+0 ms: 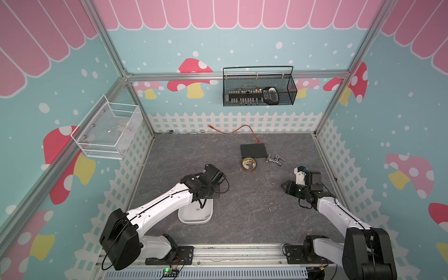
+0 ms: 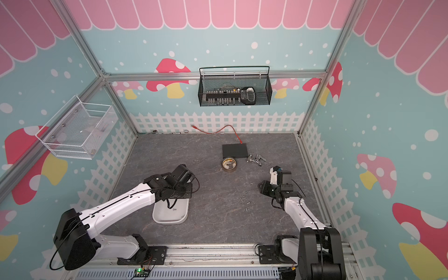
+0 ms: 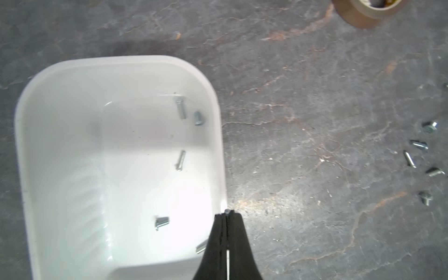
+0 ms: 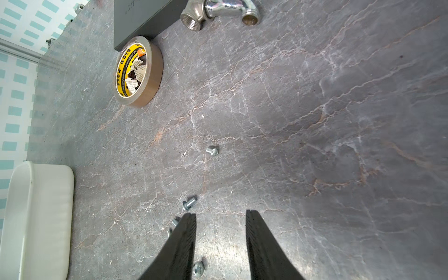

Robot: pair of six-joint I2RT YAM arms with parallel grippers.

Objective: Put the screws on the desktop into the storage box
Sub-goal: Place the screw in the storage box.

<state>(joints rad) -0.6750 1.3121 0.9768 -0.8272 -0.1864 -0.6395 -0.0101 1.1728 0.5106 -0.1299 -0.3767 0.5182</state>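
The white storage box lies on the dark grey desktop, partly under my left arm in both top views. Several screws lie inside it. My left gripper hangs over the box's rim, shut on a tiny screw whose head pokes out at the fingertips. More loose screws lie on the desktop. My right gripper stands open above them. One screw lies on the desktop between its fingers, untouched.
A brown tape roll, a flat black box and silver pipe fittings sit toward the back. A red cable runs along the back wall. A black mesh basket and a white wire basket hang on the walls.
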